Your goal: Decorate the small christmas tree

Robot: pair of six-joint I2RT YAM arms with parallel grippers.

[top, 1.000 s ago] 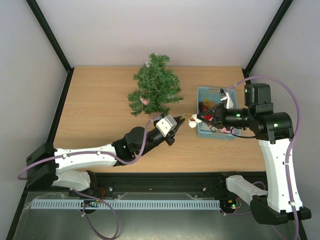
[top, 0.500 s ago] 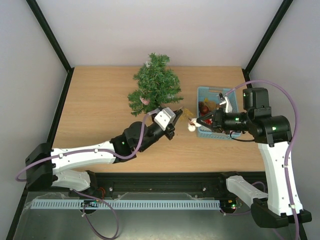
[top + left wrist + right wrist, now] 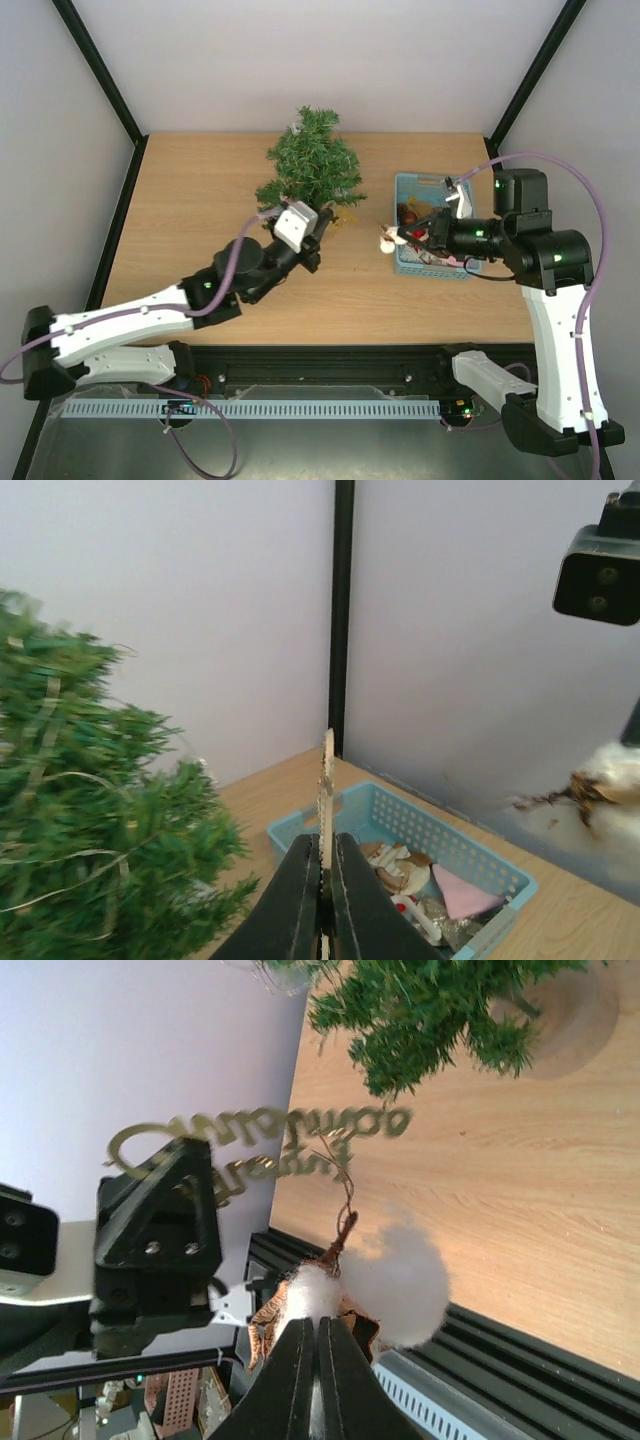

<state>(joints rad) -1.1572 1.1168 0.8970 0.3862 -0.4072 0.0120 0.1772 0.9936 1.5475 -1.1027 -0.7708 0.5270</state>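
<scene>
The small christmas tree [image 3: 310, 172] stands at the back middle of the table, bushy and dark green; its tan base [image 3: 565, 1008] shows in the right wrist view. My left gripper [image 3: 324, 223] sits at the tree's front right, shut on a flat gold script ornament [image 3: 345, 215]. That ornament shows edge-on [image 3: 326, 775] between the jaws [image 3: 325, 848]. My right gripper [image 3: 405, 238] hovers at the left side of the light-blue basket [image 3: 412, 178], shut on a white cotton-boll ornament [image 3: 385, 240] with brown husk [image 3: 395, 1282].
The basket [image 3: 480, 852] holds several more ornaments, among them a pink piece [image 3: 462, 890] and a white-and-red one [image 3: 410, 905]. Black frame posts rise at the back corners [image 3: 100, 70]. The table's front edge and a black rail run along the arm bases [image 3: 330, 355].
My left gripper closed fully on the gold ornament and drew back left, away from the right gripper and up against the tree. The right gripper kept the cotton boll beside the basket.
</scene>
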